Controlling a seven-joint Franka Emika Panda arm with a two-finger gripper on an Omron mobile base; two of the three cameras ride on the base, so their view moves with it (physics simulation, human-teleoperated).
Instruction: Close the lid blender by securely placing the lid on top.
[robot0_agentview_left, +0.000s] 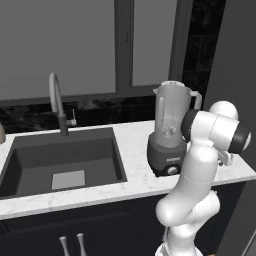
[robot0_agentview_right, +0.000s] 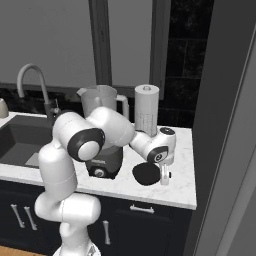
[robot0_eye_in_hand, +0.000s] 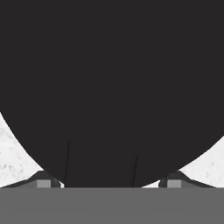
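While lid (robot0_agentview_right: 145, 174) lies flat on counter (robot0_agentview_right: 185, 187), right of blender (robot0_agentview_right: 102, 135), gripper (robot0_agentview_right: 164, 176) is lowered over its right edge, fingers spread wide either side, not clamped. Blender jar is seen uncovered; paper roll (robot0_agentview_right: 146, 110) behind.

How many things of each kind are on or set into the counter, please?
Blender: 1
Lid: 1
Paper towel roll: 1
Faucet: 1
Sink: 1
Container: 1
Total: 6
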